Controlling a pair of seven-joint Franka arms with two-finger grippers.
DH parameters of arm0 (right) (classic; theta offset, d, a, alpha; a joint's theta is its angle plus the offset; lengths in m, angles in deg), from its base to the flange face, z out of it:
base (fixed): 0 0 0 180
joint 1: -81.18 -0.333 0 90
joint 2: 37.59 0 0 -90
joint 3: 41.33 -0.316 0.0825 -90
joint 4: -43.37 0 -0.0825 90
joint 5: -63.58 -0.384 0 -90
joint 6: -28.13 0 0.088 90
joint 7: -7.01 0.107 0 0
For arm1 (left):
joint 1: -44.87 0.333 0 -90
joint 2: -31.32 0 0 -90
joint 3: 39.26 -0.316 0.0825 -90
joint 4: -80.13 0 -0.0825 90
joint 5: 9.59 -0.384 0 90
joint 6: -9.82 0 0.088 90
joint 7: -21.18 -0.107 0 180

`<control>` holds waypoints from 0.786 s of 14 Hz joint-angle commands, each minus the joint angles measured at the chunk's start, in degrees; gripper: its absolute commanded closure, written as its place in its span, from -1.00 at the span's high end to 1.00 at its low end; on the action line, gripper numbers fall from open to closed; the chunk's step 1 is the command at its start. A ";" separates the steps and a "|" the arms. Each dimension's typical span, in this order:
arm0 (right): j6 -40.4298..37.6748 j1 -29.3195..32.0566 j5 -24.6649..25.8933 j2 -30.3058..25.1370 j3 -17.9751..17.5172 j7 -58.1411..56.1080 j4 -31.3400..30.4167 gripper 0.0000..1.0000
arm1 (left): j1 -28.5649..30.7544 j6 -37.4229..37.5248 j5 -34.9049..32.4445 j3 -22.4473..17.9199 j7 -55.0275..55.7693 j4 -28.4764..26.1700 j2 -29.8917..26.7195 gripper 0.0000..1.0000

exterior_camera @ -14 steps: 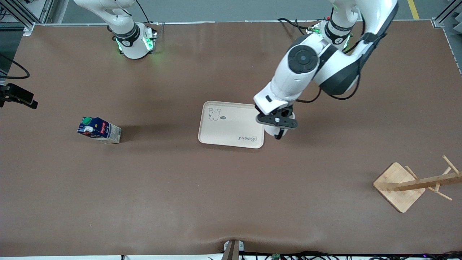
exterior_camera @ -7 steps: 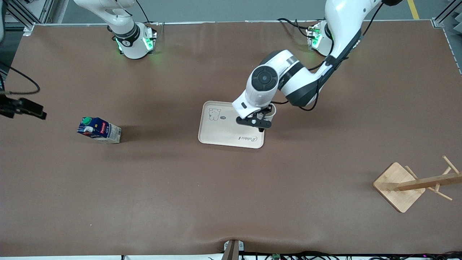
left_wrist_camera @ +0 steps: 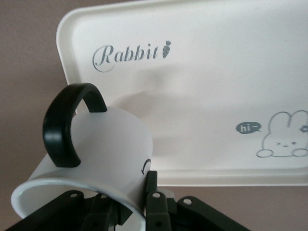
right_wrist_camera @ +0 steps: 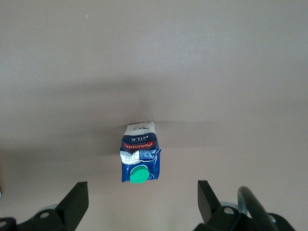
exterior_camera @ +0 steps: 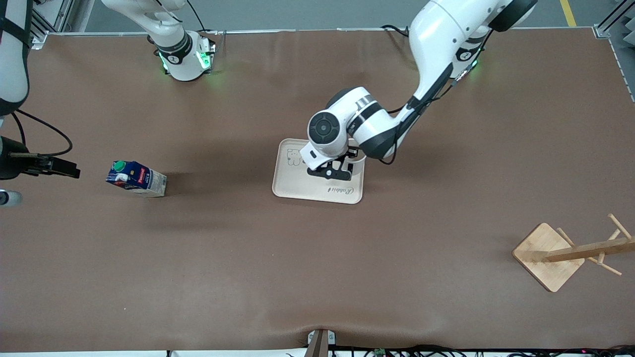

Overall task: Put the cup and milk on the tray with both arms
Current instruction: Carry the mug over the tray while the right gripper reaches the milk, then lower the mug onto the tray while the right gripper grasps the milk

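Two robot arms are seen, each with one gripper: the left gripper (exterior_camera: pixel 331 172) over the tray, and the right gripper (exterior_camera: pixel 64 168) at the right arm's end of the table. One cup (left_wrist_camera: pixel 91 159) is counted, white with a single black handle. One milk carton (exterior_camera: pixel 135 179) is counted, topped by one green cap. One tray (exterior_camera: pixel 302 186) is found on the table, printed with one rabbit drawing and one word of script. One wooden rack (exterior_camera: pixel 565 253) is counted, with several pegs on its post.
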State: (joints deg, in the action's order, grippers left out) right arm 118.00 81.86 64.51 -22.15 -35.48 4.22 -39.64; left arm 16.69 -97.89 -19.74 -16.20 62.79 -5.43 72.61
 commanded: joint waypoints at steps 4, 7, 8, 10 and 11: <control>2.05 3.35 -7.14 3.63 -0.84 -0.29 -6.70 1.00 | -0.65 1.97 0.04 -1.26 0.84 2.33 3.36 -1.00; 4.61 4.42 -10.07 2.93 -0.75 -0.47 -10.07 1.00 | -0.47 1.27 2.06 -1.53 0.75 2.68 3.80 -1.00; 4.87 4.24 -9.81 2.84 -0.66 -0.47 -10.77 1.00 | -0.64 1.27 2.67 -1.53 0.93 3.38 4.32 -1.00; 5.57 3.46 -7.02 2.32 -0.75 -0.38 -13.14 1.00 | -0.74 1.27 3.47 -1.53 2.59 3.56 4.68 -1.00; 6.10 2.67 -6.65 1.44 -0.75 -0.12 -14.89 1.00 | -0.73 1.18 3.65 -1.61 3.04 3.56 4.77 -1.00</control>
State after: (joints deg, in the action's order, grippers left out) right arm 122.43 85.42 56.39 -17.71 -35.68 4.04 -49.91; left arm 16.46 -97.58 -17.09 -17.52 64.17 -3.97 75.83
